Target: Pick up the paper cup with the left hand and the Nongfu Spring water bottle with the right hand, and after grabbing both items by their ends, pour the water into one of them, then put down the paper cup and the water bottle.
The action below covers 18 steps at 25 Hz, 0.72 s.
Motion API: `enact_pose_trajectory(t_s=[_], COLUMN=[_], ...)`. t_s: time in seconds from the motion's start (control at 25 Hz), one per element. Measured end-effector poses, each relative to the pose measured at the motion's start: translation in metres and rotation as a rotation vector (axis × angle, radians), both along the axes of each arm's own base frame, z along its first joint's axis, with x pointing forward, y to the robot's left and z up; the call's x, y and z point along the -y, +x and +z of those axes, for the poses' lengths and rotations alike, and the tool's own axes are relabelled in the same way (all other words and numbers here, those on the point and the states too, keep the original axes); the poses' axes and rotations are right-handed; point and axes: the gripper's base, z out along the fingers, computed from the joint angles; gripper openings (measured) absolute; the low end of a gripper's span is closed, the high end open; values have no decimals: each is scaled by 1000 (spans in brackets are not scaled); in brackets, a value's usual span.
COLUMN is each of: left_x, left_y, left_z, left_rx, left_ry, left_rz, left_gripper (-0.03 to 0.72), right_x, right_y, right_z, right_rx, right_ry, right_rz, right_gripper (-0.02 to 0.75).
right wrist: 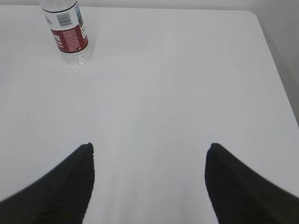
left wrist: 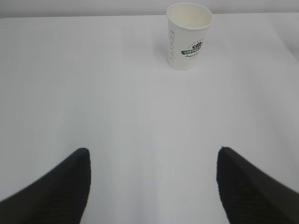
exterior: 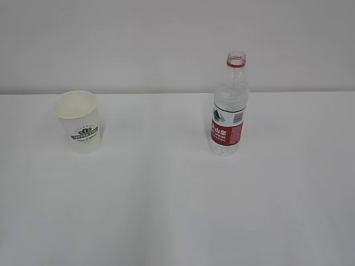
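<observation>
We see the cup (exterior: 79, 121) standing upright on the left of the white desk (exterior: 166, 194), its mouth open, and the bottle (exterior: 229, 105) upright on the right, uncapped, well apart from the cup. Our left claw (left wrist: 154, 186) is spread wide with nothing between its fingers (left wrist: 56, 191), the cup far ahead of it. Our right claw (right wrist: 149, 184) is likewise spread and empty, the bottle far ahead and to its left.
</observation>
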Motion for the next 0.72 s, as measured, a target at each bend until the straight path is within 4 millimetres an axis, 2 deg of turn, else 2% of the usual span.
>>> enact_pose_trajectory(t_s=[0.72], left_x=[0], left_y=[0], left_z=[0], left_rx=[0], left_ry=[-1], left_rz=[0], left_gripper=[600], right_x=[0], right_y=[0], right_z=[0], right_rx=[0], right_ry=[0], right_rz=[0], right_gripper=[554])
